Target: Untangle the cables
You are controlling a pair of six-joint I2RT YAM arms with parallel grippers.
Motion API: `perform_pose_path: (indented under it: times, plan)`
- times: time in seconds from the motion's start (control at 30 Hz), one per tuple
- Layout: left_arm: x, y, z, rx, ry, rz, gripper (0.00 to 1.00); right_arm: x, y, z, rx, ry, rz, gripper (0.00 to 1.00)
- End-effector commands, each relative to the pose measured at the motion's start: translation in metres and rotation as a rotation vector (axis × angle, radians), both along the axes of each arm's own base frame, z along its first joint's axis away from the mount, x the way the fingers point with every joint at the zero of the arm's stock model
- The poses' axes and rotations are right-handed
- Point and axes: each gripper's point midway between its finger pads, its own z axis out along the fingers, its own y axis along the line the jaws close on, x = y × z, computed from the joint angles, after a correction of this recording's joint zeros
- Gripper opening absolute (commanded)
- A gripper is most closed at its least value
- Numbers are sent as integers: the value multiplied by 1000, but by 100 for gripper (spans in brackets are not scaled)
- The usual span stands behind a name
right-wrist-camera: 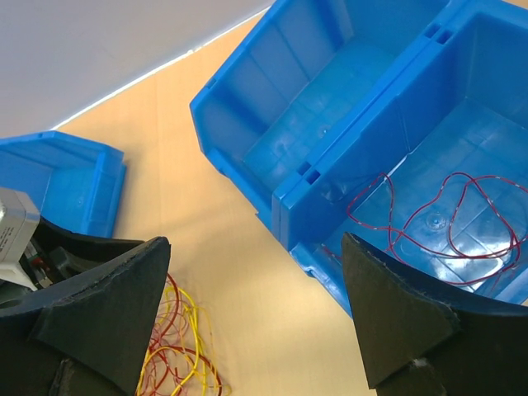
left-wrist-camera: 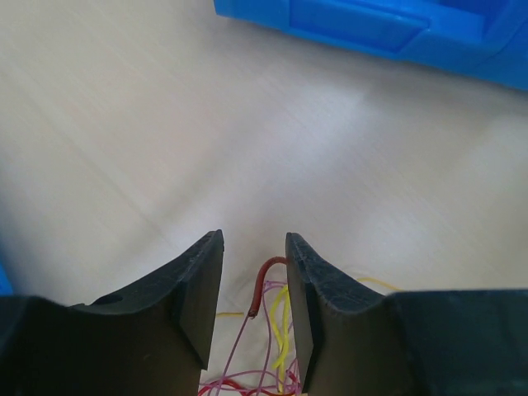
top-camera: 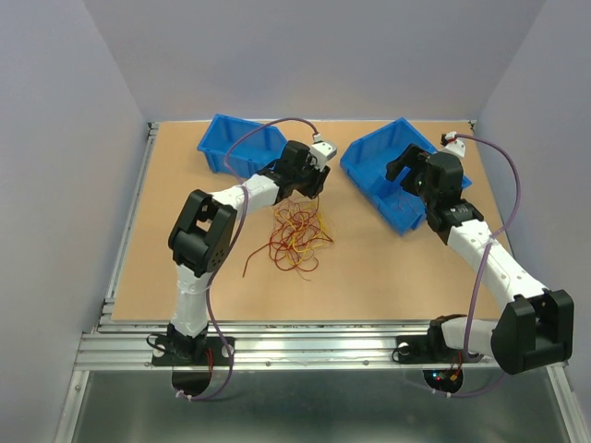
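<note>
The cables (top-camera: pixel 297 235) lie as a loose tangle of yellow, orange and dark red wires in the middle of the table. My left gripper (top-camera: pixel 309 192) hangs over the tangle's far edge. In the left wrist view my left gripper (left-wrist-camera: pixel 253 239) has its jaws partly closed with a gap left between them. A dark red wire end (left-wrist-camera: pixel 260 289) and a yellow wire (left-wrist-camera: pixel 280 322) stand in that gap, unclamped. My right gripper (right-wrist-camera: pixel 254 243) is wide open and empty above the middle of the right blue bin (right-wrist-camera: pixel 247 124). A thin dark red wire (right-wrist-camera: pixel 445 214) lies inside that bin.
A second blue bin (top-camera: pixel 242 146) sits at the back left, just behind the left gripper. The right bin (top-camera: pixel 369 161) stands at an angle at the back right. A metal rail (top-camera: pixel 305 351) runs along the table's near edge by the arm bases.
</note>
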Motion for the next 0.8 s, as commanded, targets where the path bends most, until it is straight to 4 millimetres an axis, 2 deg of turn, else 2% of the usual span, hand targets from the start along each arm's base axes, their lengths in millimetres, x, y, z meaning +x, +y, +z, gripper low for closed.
perform_pose_path:
  times: [0.0, 0.1, 0.13, 0.17, 0.2, 0.3, 0.33, 0.37, 0.4, 0.43, 0.47, 0.5, 0.53, 0.57, 0.7, 0.73, 0.77]
  plan:
    - [7, -17, 26, -92, -50, -42, 47, 3, 4, 31, 9, -97, 22, 89]
    - [8, -22, 23, -95, -40, -53, 26, 4, 5, 30, 13, -97, 28, 89]
    - [9, -22, 23, -91, -45, -59, 4, 3, 6, 29, 12, -95, 32, 89]
    - [9, -20, 29, -94, -55, -58, 0, 3, 6, 29, 10, -95, 33, 89]
    - [7, -19, 32, -94, -61, -60, 0, 3, 6, 31, 11, -99, 36, 89]
    - [-5, -13, 60, -123, -111, -80, 0, 1, 14, 31, 7, -104, 87, 88]
    - [-10, -14, 73, -144, -133, -93, 0, 1, 18, 33, 7, -119, 113, 88]
    - [-20, -15, 97, -182, -160, -129, 0, -1, 28, 34, 17, -128, 172, 88]
    - [-29, -13, 99, -189, -155, -149, 0, -3, 31, 27, 10, -126, 198, 88]
    - [-36, -13, 107, -205, -161, -171, 0, -4, 43, 35, 25, -170, 264, 86]
    - [-48, -11, 122, -229, -173, -203, 0, -10, 58, 29, 40, -175, 355, 84]
    - [-53, -10, 129, -239, -179, -213, 0, -12, 66, 31, 50, -192, 401, 83]
    - [-59, -8, 134, -240, -185, -226, 0, -13, 76, 40, 60, -243, 451, 81]
    - [-70, -5, 146, -257, -199, -252, 0, -19, 91, 39, 76, -251, 537, 79]
    - [-97, 4, 165, -274, -234, -310, 0, -32, 127, 44, 53, -312, 690, 78]
    - [-106, 6, 178, -288, -263, -335, 0, -38, 140, 46, 42, -324, 731, 78]
    - [-110, 8, 181, -293, -269, -340, 0, -43, 148, 49, 28, -339, 757, 79]
